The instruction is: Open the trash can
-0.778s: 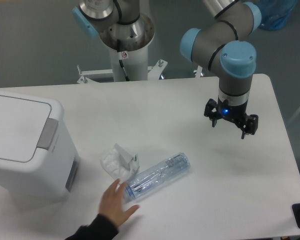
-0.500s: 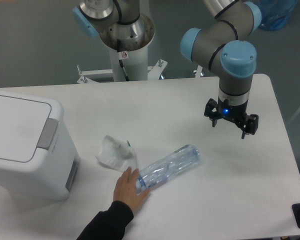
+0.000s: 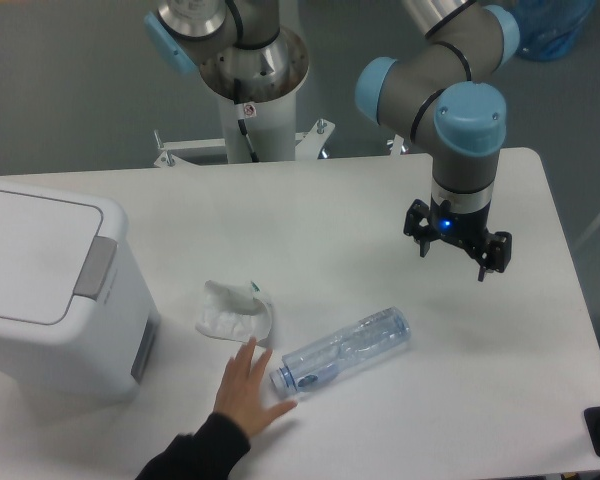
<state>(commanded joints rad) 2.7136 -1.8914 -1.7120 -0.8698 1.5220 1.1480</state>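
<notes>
A: Where is the large white boxy plastic trash can (image 3: 55,300) sitting right now?

B: It is standing at the far left of the white bench (image 3: 310,210), with its flat white lid (image 3: 25,255) lying closed and the grey rectangular push tab (image 3: 94,267) facing the middle of the bench. Nothing is touching it.

A: And the arm?

B: The two-finger gripper (image 3: 458,255) is hanging over the right half of the bench, pointing down, well apart from the can. Its jaws are standing spread, with nothing between them.

A: So which step is in hand?

B: I am judging it to be the very start: the approach is not yet made, and the lid is showing no gap.

A: What is lying in between?

B: A clear plastic bottle (image 3: 345,352) is lying on its side near the front edge, and a crumpled white tissue (image 3: 233,313) is sitting just left of it. A person's hand (image 3: 248,385) in a dark sleeve is reaching in from the front, fingers close to the bottle's cap end; whether they are touching it I cannot tell.

A: What is the next move calling for?

B: Probably a long traverse leftward across the bench, passing above or behind the bottle, tissue and hand, then lowering onto the grey tab and pressing it to release the lid. The hand is the thing to be watching on that path.
</notes>
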